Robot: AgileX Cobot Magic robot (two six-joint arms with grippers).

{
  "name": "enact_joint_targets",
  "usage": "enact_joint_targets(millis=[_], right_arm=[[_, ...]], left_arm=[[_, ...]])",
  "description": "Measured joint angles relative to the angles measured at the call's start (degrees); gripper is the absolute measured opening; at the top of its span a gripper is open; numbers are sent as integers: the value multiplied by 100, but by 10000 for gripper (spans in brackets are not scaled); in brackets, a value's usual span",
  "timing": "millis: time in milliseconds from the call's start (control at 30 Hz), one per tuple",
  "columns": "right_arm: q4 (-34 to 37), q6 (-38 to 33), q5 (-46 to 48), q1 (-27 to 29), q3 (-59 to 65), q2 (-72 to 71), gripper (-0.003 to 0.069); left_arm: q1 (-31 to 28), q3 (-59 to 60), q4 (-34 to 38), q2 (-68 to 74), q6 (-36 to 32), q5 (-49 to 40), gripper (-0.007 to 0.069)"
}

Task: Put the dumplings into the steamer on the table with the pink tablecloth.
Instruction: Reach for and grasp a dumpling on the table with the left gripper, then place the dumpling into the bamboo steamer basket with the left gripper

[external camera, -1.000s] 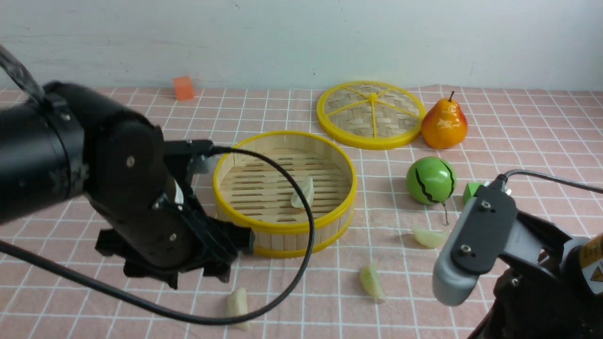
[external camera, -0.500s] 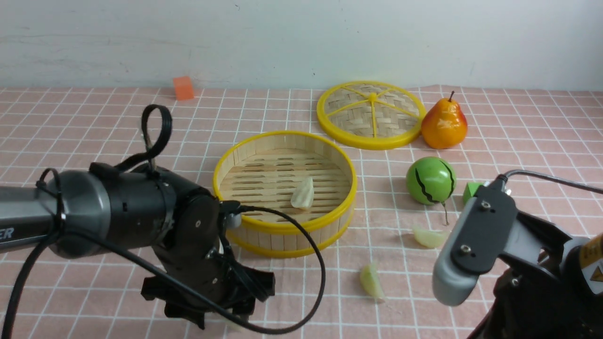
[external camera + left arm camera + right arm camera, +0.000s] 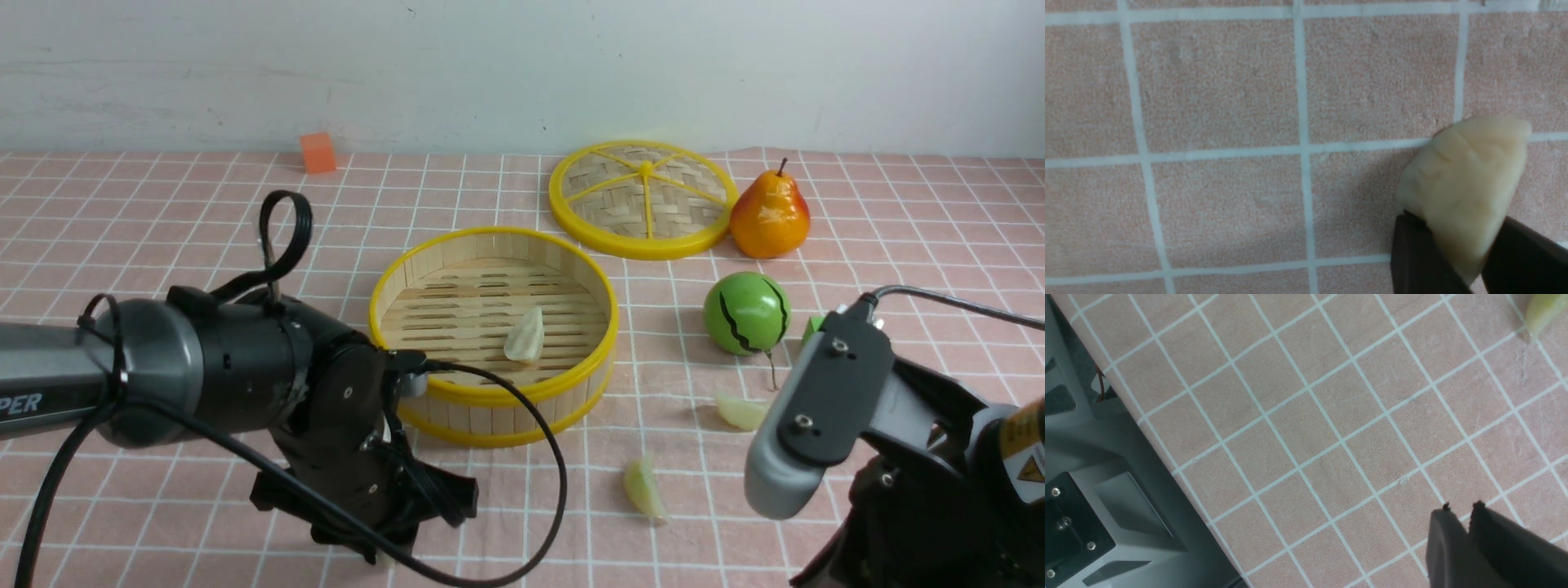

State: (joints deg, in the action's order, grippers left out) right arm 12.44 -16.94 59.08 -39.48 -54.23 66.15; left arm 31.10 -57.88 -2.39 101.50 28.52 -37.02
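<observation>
Nearer than the steamer (image 3: 494,420) and a little to its left, the left gripper (image 3: 1457,249) reaches down to the pink tablecloth (image 3: 196,523), its fingers closed in on either side of a cream-white dumpling (image 3: 1474,175). The gap between them is no wider than the dumpling, whose narrow end is pinched there while its broader end sticks out past the fingertips. Whether it touches the cloth, I cannot tell.

To the near right of the steamer, the right gripper (image 3: 1457,510) has nothing between its fingers, whose tips stand slightly apart. A pale greenish dumpling (image 3: 645,490) lies on the cloth well apart from those tips, near the steamer on its near right side. Another pale greenish dumpling (image 3: 741,411) lies further to the steamer's right.

Inside the steamer, on the slats and right of their middle, rests a cream-white piece (image 3: 525,336), another dumpling. Right of the steamer sits the green ball (image 3: 746,313), with a green block (image 3: 813,327) just beside it, partly hidden by the right arm. Beyond the steamer, to its far right, lie the woven lid (image 3: 620,196) and, beside that, the pear (image 3: 770,216); an orange block (image 3: 317,153) stands to its far left.
</observation>
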Motion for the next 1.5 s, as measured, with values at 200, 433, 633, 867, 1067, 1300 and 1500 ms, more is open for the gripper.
enact_joint_targets(millis=[200,433,633,867,1067,1300,1500], right_arm=[[-18,0,-37,0,0,0,88],[-60,0,-153,0,0,0,95],[26,5,-184,0,0,0,103],[221,116,-188,0,5,0,109],[14,336,-323,0,5,0,113],[-595,1110,-552,740,5,32,116],[-289,1071,-923,1442,5,379,118]], left_arm=[[0,-964,-345,-212,-455,-1097,202],[0,-2844,-499,-129,-891,-1421,199],[-201,-4144,-570,1097,-901,-1679,199],[-481,-4882,-361,2208,-901,-1873,197],[-502,-4961,-214,2531,-901,-1854,202],[-510,-5350,-286,2522,-901,-2335,342],[-510,-6433,-525,2023,-934,-3263,374]])
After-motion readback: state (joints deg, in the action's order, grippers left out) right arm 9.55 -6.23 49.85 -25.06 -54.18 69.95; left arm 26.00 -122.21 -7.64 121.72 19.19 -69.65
